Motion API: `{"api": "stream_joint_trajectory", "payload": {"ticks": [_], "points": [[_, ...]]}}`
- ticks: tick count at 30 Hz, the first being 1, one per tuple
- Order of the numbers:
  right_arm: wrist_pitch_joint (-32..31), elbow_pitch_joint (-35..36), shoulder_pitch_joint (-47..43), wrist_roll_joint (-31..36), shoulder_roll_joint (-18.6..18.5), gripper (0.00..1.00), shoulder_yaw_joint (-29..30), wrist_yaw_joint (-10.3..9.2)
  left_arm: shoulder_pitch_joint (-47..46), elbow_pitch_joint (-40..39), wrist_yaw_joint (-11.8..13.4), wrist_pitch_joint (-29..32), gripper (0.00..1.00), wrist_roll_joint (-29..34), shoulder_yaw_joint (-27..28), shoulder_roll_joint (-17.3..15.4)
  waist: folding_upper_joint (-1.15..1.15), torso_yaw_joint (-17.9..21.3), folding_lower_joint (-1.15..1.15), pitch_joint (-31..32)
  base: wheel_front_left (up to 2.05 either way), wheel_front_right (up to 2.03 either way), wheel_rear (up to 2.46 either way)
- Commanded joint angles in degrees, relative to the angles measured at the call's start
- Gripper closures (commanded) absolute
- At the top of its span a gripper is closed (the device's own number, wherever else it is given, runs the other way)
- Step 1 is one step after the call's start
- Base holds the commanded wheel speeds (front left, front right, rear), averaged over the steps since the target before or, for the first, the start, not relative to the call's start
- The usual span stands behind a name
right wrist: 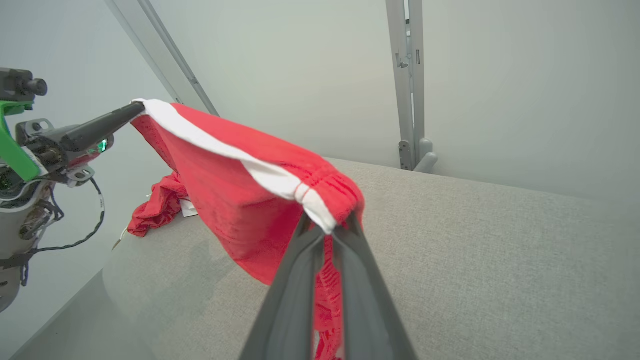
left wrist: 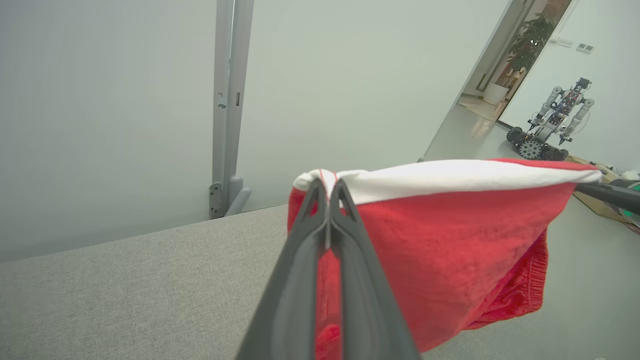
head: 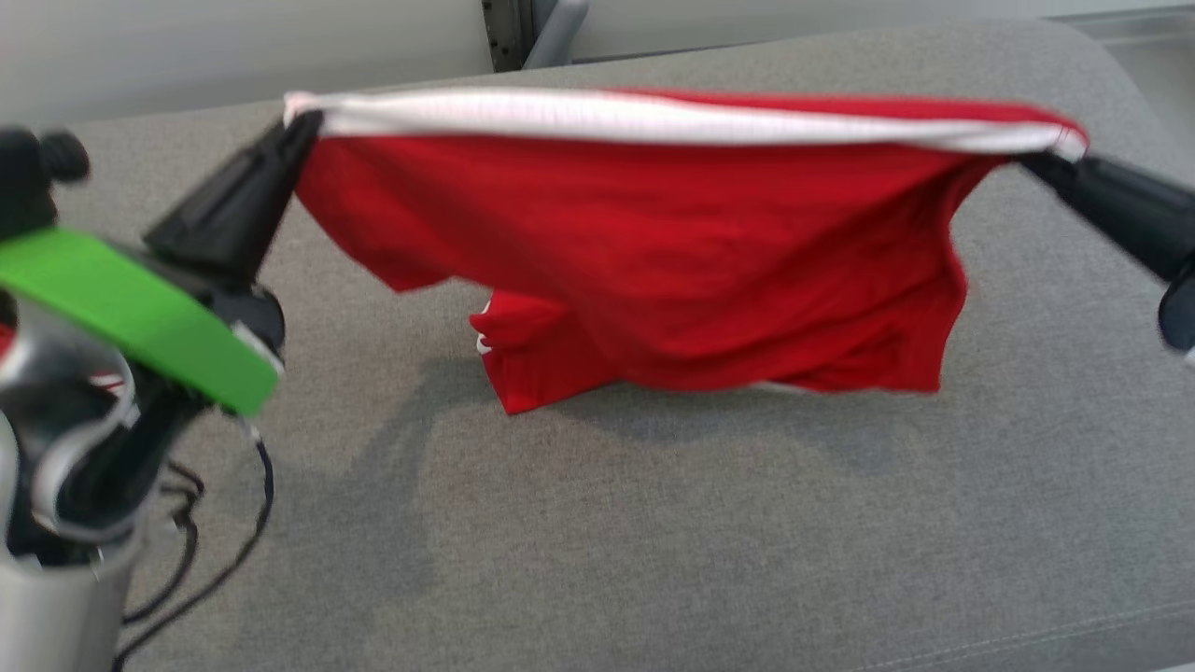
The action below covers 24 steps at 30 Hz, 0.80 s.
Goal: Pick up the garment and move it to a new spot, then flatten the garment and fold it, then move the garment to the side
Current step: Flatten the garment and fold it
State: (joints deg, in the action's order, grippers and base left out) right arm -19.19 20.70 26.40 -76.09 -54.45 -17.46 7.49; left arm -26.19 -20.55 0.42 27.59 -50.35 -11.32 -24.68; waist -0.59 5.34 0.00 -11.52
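Observation:
The garment point(head: 653, 252) is red with a white band along its top edge, stretched between my two grippers above the grey cushioned surface point(head: 653, 523). My left gripper point(head: 303, 126) is shut on the band's left corner; the left wrist view shows that gripper point(left wrist: 327, 187) pinching the white hem of the garment point(left wrist: 450, 240). My right gripper point(head: 1041, 163) is shut on the right corner, and my right wrist view shows it point(right wrist: 327, 225) clamped on the garment point(right wrist: 235, 200). The lower part of the cloth hangs down and a bottom corner touches the surface.
Pale walls and a grey metal post point(left wrist: 227, 110) stand behind the surface. Another wheeled robot point(left wrist: 552, 122) stands far off by a doorway. My left arm's green band point(head: 140, 313) and cables point(head: 187, 551) fill the lower left of the head view.

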Motion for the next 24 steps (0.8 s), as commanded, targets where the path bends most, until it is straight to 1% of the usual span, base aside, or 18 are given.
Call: {"api": "stream_joint_trajectory", "payload": {"ticks": [1,3,4,5,7,8,10,11,13,14,15,16,18,19,21,22,24], "points": [[-1.4,-2.39,5.22,2.38,1.58,1.0,0.6,0.0,-6.49,2.57,-0.09,1.42,1.0,-0.59,0.29,-0.09,0.59,-1.68,0.0,-6.82,0.0,0.0,0.0],[-3.43,-5.9,12.09,5.56,4.28,1.0,0.0,0.0,-14.3,6.8,-0.55,2.48,1.0,0.89,-0.27,-0.42,0.59,-2.36,0.0,-9.82,0.0,0.0,0.0],[-4.26,-8.16,15.94,7.64,5.97,1.0,-0.43,0.0,-18.08,9.45,-0.9,2.67,1.0,1.53,-0.58,-0.07,0.59,-2.68,0.0,-11.23,0.0,0.0,0.0],[-4.26,-8.16,15.94,7.64,5.97,1.0,-0.43,0.0,-18.08,9.45,-0.9,2.67,1.0,1.53,-0.58,-0.07,0.59,-2.68,0.0,-11.23,0.0,0.0,0.0],[-5.75,-12.3,23.77,12.65,9.58,1.0,-1.48,-0.01,-25.76,14.53,-0.59,1.43,1.0,3.03,-0.46,1.54,0.59,-3.36,0.0,-14.28,0.0,0.0,0.0],[-6.07,-14.66,27.87,15.26,11.81,1.0,-1.92,-0.01,-29.64,17.38,-0.57,0.23,1.0,4.3,-0.4,1.82,0.59,-3.71,0.0,-15.78,0.0,0.0,0.0],[-5.32,-19.55,35.38,20.99,16.3,1.0,-2.81,-0.02,-36.42,23.46,-0.85,-3.09,1.0,7.12,-0.62,3.02,0.59,-4.31,0.0,-18.32,0.0,0.0,0.0],[-3.8,-22.28,39.23,25.03,18.23,1.0,-3.01,-0.05,-39.49,26.56,-1.25,-5.47,1.0,8.65,-0.85,3.57,0.59,-4.57,0.0,-19.24,0.0,0.0,0.0],[-0.49,-27.99,44.86,31.59,22.99,1.0,-4.95,-0.04,-44.73,33.63,-1.38,-12.0,1.0,11.6,-0.67,5.28,0.59,-4.9,0.0,-20.15,0.0,0.0,0.0],[1.96,-31.1,47.53,34.98,25.14,1.0,-5.35,-0.04,-46.87,37.16,-1.54,-15.6,1.0,13.79,-0.95,5.52,0.59,-5.02,0.0,-20.36,0.0,0.0,0.0],[4.18,-33.72,49.92,37.43,27.47,1.0,-6.18,-0.03,-49.11,40.55,-1.39,-19.47,1.0,14.95,-0.72,6.25,0.59,-5.07,0.0,-20.55,0.0,0.0,0.0],[6.8,-36.35,52.21,39.52,29.82,1.0,-6.57,-0.03,-50.79,43.8,-1.76,-22.53,1.0,15.94,-0.8,6.84,0.59,-4.97,0.0,-20.79,0.0,0.0,0.0],[12.17,-41.07,56.02,43.97,33.1,1.0,-7.46,-0.03,-54.17,49.18,-1.89,-29.64,1.0,17.34,0.04,7.52,0.59,-4.52,0.0,-21.44,0.0,0.0,0.0],[14.46,-43.03,57.15,45.09,34.61,1.0,-8.11,-0.03,-55.26,51.48,-2.45,-32.3,1.0,17.49,0.23,8.03,0.59,-4.32,0.0,-21.86,0.0,0.0,0.0],[19.25,-45.99,58.73,47.11,36.03,1.0,-9.21,-0.03,-56.72,55.17,-4.13,-37.34,1.0,17.95,0.04,8.91,0.59,-4.24,0.0,-22.67,0.0,0.0,0.0],[21.0,-47.06,58.43,47.08,36.33,1.0,-10.03,-0.03,-56.73,56.54,-5.01,-38.86,1.0,18.13,-0.52,9.15,0.59,-4.21,0.0,-22.83,0.0,0.0,0.0],[24.13,-47.81,56.67,47.13,35.06,1.0,-13.1,-0.03,-54.93,57.46,-6.63,-40.97,1.0,18.34,-1.88,9.29,0.59,-4.25,0.0,-22.79,0.0,0.0,0.0]]}}
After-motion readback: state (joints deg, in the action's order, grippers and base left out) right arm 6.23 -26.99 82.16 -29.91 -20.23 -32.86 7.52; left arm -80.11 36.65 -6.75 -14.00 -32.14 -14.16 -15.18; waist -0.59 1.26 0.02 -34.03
